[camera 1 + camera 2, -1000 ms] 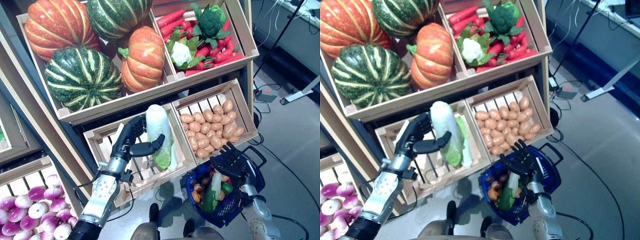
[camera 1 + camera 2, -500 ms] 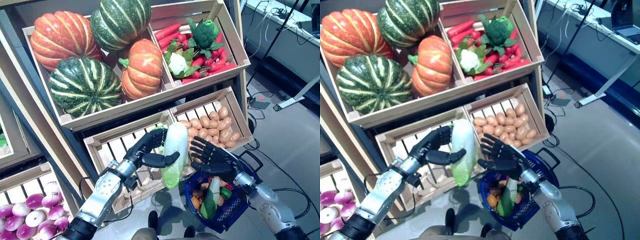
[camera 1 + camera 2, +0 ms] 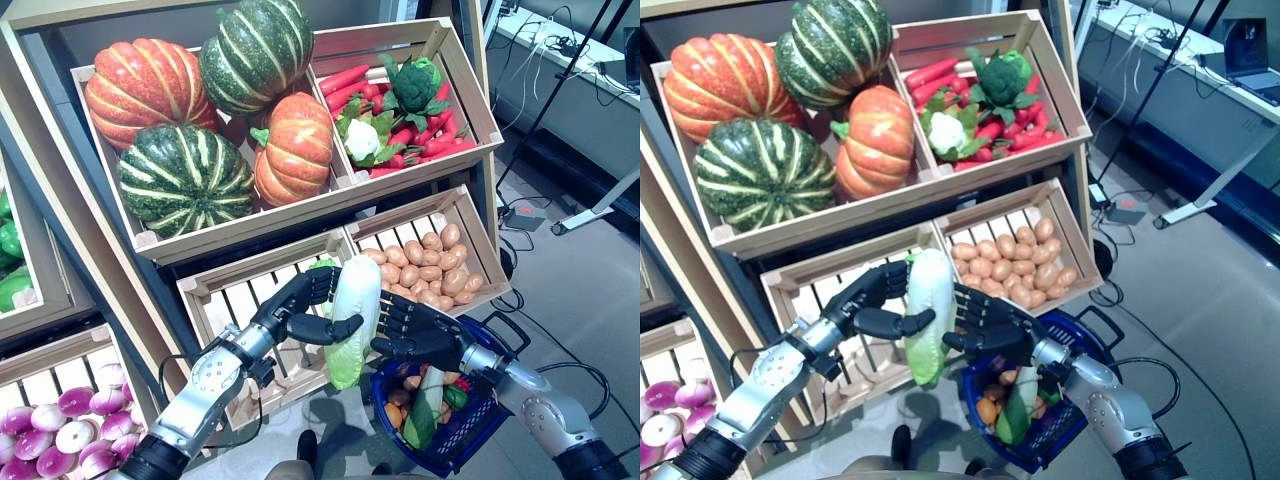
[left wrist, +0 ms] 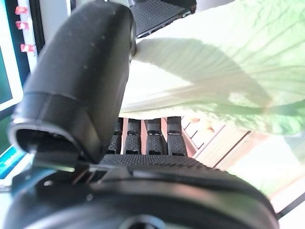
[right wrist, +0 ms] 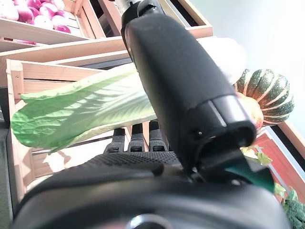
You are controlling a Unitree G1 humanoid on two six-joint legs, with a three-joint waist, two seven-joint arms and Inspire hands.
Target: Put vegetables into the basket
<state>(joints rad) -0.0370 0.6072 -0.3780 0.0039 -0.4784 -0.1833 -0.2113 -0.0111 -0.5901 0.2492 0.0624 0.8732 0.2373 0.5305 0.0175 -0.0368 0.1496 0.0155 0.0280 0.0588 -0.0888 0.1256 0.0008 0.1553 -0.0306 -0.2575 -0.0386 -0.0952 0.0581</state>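
Observation:
My left hand (image 3: pixel 298 306) is shut on a long white and pale green cabbage (image 3: pixel 352 308) and holds it upright in front of the stand's lower crates. My right hand (image 3: pixel 425 335) meets it from the right, fingers behind the cabbage and thumb at its right edge. The right wrist view shows the cabbage (image 5: pixel 81 109) between that thumb (image 5: pixel 181 86) and the fingers. The left wrist view shows the leaf (image 4: pixel 205 71) behind the left thumb (image 4: pixel 81 86). The blue basket (image 3: pixel 468 437) stands on the floor below the right hand, with a long green vegetable (image 3: pixel 424 405) and small orange ones (image 3: pixel 394 414) in it.
The wooden stand rises behind both hands. A slatted crate (image 3: pixel 235 300) lies behind the left hand and a crate of small brown vegetables (image 3: pixel 435 262) just above the right hand. Grey floor (image 3: pixel 570 290) spreads to the right, with a desk leg and cables further off.
The right hand has closed in from the right and now touches the cabbage with fingers and thumb. The left hand still holds it, slightly further right. The camera has shifted a little.

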